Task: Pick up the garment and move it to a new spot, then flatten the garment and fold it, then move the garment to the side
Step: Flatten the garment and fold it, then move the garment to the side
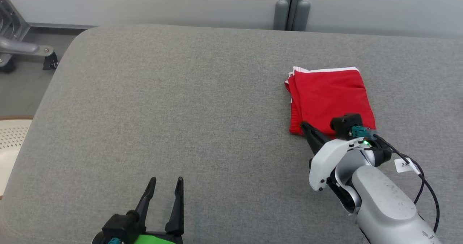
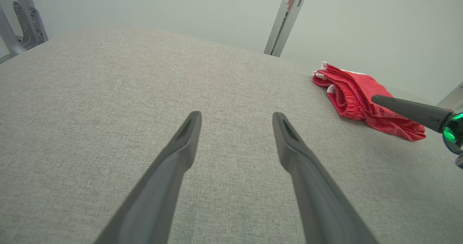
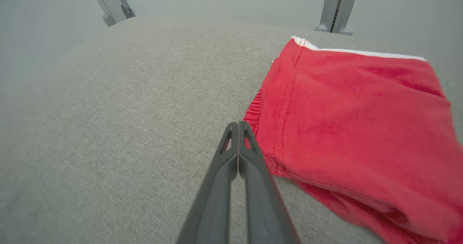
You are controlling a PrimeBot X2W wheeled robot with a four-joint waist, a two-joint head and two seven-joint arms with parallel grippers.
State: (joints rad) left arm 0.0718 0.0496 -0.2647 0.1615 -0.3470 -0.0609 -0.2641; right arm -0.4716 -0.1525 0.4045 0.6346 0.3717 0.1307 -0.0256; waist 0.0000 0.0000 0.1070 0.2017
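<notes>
Basically done, I think: the garment (image 1: pixel 331 95) sits folded on the right of the desk (image 1: pixel 181 110). My right hand (image 1: pixel 304 125) is clenched empty beside it, left hand (image 1: pixel 166 180) released.

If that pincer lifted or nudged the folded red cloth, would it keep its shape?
Probably not: the garment looks like soft, thin fabric, so lifted by one edge it would likely droop and unfold. Pushed, its loose layers may bunch on the textured grey surface rather than slide.
</notes>
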